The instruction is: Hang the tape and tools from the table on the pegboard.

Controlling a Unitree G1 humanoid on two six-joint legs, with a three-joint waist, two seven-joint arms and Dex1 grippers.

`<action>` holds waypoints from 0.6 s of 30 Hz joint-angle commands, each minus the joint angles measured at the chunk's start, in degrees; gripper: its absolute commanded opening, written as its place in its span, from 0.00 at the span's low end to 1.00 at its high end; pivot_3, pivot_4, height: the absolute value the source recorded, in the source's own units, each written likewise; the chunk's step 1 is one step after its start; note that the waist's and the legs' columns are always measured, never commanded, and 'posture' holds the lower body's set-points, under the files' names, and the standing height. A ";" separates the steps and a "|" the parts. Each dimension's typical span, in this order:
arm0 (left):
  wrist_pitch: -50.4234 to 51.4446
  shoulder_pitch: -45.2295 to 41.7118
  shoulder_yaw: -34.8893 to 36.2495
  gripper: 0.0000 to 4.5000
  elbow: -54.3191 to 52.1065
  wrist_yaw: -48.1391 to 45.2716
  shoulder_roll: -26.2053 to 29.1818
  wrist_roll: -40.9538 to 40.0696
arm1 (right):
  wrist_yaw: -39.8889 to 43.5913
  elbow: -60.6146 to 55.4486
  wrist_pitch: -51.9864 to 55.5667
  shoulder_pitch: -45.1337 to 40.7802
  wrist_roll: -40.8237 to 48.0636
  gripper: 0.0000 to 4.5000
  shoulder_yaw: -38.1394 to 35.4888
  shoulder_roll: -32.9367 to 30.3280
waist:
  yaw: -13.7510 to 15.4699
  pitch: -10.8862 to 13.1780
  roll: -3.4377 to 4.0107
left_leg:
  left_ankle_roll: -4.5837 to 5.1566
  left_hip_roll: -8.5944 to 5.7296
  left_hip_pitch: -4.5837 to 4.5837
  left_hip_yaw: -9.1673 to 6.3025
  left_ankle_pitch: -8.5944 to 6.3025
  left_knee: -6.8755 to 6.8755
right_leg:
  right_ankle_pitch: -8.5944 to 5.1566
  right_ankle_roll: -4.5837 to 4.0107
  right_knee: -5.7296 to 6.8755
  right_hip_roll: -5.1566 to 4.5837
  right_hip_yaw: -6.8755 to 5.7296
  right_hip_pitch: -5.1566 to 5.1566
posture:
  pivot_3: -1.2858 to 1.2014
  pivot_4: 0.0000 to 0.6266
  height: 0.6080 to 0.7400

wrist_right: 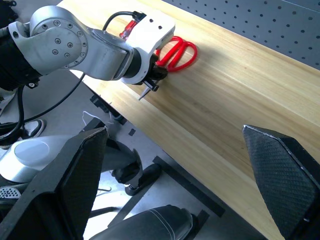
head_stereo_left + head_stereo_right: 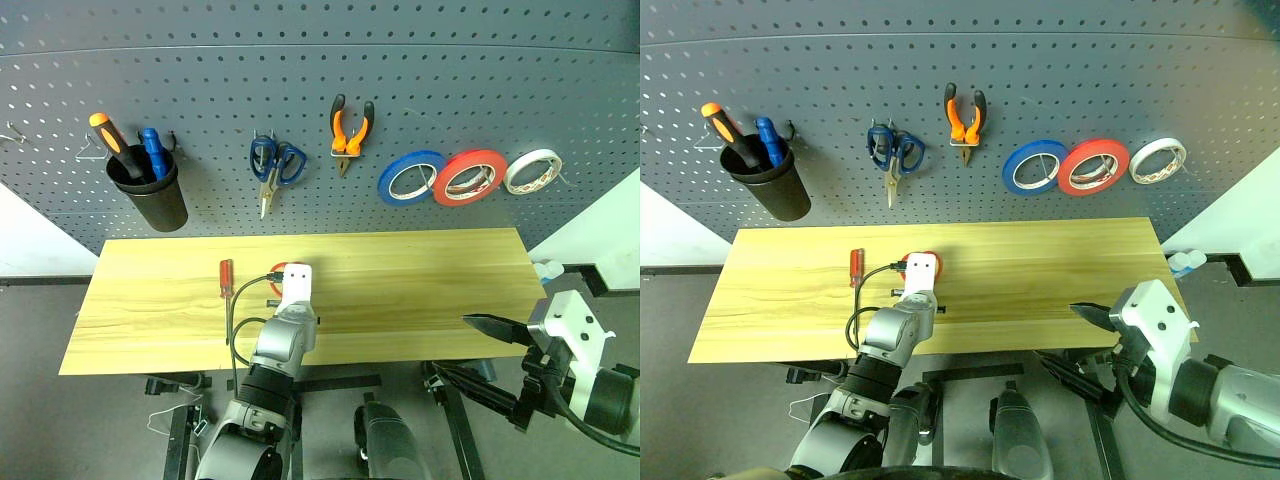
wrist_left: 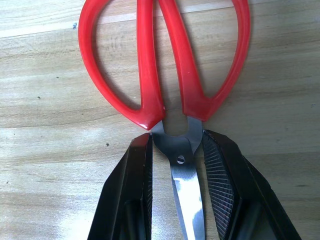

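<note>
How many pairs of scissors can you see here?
2: blue-handled scissors hanging on the pegboard, and red-handled scissors lying on the table by the left gripper.

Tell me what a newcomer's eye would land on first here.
First, the left gripper closed around the blades of the red-handled scissors, which lie near the middle of the table. Next, the pegboard behind it, where orange-and-black-handled pliers hang beside blue-handled scissors, and red tape hangs between a blue roll and a white roll.
</note>
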 commanded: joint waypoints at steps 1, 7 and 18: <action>0.96 5.73 0.81 0.24 0.18 0.08 -4.93 -0.38 | 0.10 -0.30 -0.83 -0.32 -0.17 1.00 -0.62 0.07 | 0.00 0.00 0.00 | 0.00 0.00 -0.01 0.00 0.00 0.00 | 0.00 0.00 0.00 0.00 0.00 -0.01 | 0.44 0.43 1.00; -1.67 4.84 -1.36 0.24 -0.88 -3.15 -2.64 0.48 | -0.05 -0.34 -0.75 -0.68 -0.70 1.00 0.22 0.30 | 0.17 0.03 0.02 | 0.00 0.00 -0.05 0.00 0.00 0.00 | 0.00 0.00 -0.01 -0.01 -0.01 -0.04 | 0.44 0.44 1.00; -2.30 7.22 -4.80 0.24 -5.89 -5.60 -2.30 3.47 | 0.33 -0.06 -0.69 -0.77 -1.30 1.00 0.56 0.31 | 0.19 0.30 -0.05 | 0.04 -0.03 -0.40 0.00 -0.01 0.02 | 0.01 0.01 -0.03 -0.04 -0.01 -0.36 | 0.44 0.44 1.00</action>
